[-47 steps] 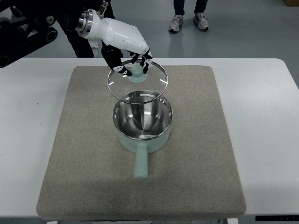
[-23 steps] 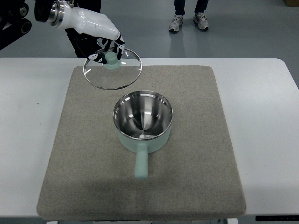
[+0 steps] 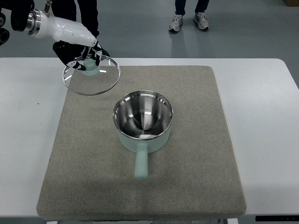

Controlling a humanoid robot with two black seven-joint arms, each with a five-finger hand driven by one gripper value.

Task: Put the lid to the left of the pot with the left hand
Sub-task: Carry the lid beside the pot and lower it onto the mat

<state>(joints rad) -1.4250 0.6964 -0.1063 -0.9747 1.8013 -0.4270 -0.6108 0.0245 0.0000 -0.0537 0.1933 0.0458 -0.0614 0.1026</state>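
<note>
Up at ten o'clock from the pot (image 3: 142, 120), the left hand (image 3: 79, 46) grips the glass lid (image 3: 91, 74) by its knob, apparently above the mat (image 3: 196, 154).

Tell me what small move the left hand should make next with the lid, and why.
Probably lower it, drifting slightly nearer. The left hand grips the glass lid by its knob, tilted above the mat's far-left corner, already left of the open pot.
</note>
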